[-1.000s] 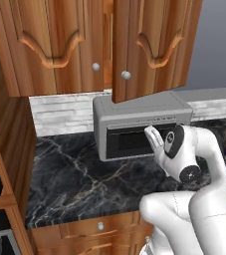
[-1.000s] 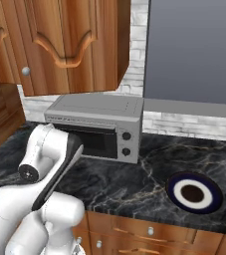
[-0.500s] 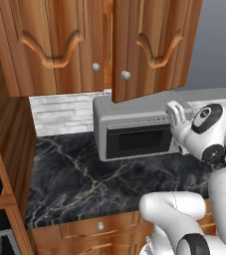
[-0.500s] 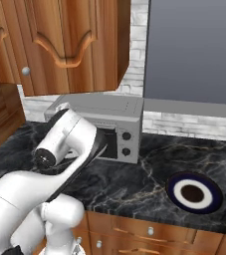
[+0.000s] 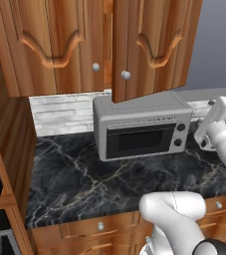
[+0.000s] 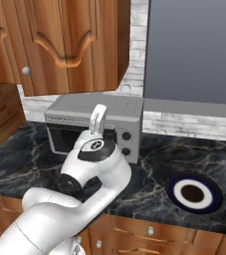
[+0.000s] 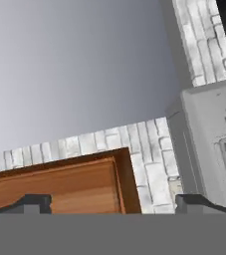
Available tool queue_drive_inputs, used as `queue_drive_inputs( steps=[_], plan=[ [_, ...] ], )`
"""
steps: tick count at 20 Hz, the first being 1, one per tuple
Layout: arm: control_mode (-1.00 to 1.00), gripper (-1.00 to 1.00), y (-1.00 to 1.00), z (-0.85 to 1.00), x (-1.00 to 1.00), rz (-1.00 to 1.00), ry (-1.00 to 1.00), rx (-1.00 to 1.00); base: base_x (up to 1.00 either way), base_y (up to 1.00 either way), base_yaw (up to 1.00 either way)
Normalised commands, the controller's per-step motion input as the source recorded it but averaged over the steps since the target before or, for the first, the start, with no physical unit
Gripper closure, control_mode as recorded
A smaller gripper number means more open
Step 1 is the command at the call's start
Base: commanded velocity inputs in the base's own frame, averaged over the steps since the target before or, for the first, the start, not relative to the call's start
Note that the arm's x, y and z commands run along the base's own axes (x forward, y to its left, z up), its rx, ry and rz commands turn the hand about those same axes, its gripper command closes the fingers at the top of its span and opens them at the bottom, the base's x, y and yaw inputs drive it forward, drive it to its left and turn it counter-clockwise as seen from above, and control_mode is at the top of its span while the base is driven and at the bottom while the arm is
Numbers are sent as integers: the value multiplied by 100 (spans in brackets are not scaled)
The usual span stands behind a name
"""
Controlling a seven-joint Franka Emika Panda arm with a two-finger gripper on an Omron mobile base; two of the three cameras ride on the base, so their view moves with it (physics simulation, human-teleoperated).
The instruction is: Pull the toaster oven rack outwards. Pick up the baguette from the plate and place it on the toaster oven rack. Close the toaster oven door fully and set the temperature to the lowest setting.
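Oven [image 5: 142,128]: at the back edge of the counter [image 5: 79,184], against the brick wall; knobs on its right panel.
Door [image 5: 140,141]: shut, upright.
Plate [image 6: 193,192]: near the counter's front edge, well right of the oven, bare.
Gripper [image 5: 218,107]: raised beside the oven's right end, fingers spread, holding nothing.
Cabinets [image 5: 84,45]: above the oven.

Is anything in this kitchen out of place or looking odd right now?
One thing: the cabinet door above the toaster oven hangs ajar, swung out past its neighbour. The plate on the counter holds no food. The toaster oven door is shut; nothing looks spilled or damaged.
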Motion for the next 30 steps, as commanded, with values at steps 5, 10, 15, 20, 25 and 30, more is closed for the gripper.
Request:
queue_drive_inputs(
  steps=[5,10,15,20,25,30],
  plan=[
    [-100,-100,-53,40,-1,-1,-26,53,0,0,0],
    [-100,-100,-33,28,0,-2,-36,43,0,0,0],
    [-100,-100,-44,23,-19,-4,-47,43,0,0,0],
    [-100,-100,-38,25,-43,1,-19,43,0,0,0],
    [-100,-100,-42,15,-43,21,-1,53,0,0,0],
    [-100,-100,-48,13,-47,42,-1,59,0,0,0]
  ],
)
